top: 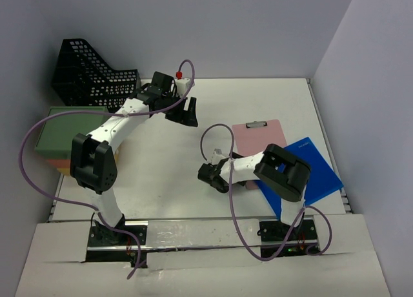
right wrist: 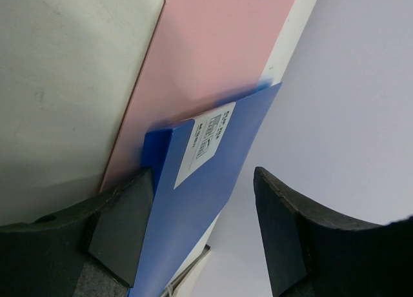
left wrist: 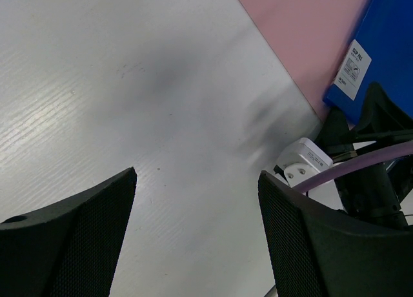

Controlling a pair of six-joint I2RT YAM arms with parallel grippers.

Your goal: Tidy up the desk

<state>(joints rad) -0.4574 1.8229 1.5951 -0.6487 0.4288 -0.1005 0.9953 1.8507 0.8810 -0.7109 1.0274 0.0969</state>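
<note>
Desk (top: pixel 258 100), a broad white tabletop, spans the space between pale lavender walls, with two robot arms bolted at its near edge. The left arm reaches to the far centre. There the left gripper (left wrist: pixel 197 175) hangs over bare tabletop, its jaws spread wide with nothing between them.

A black mesh file rack (top: pixel 87 74) stands at the far left corner. Just near of it, a green file (top: pixel 68 132) tops a small stack at the left edge.

On the right side a pink clipboard (top: pixel 255 142) lies flat, its clip toward the far edge. A blue folder (top: pixel 316 171) lies to its right, overlapping the clipboard's right edge. The right arm is folded low over both.

The right gripper (right wrist: pixel 201 181) is spread around a corner of the folder. The spine sits by one finger (right wrist: pixel 119 226), though whether they touch cannot be told. The other finger (right wrist: pixel 290 245) stands clear of the cover. A white label (right wrist: pixel 210 142) shows on the folder.
</note>
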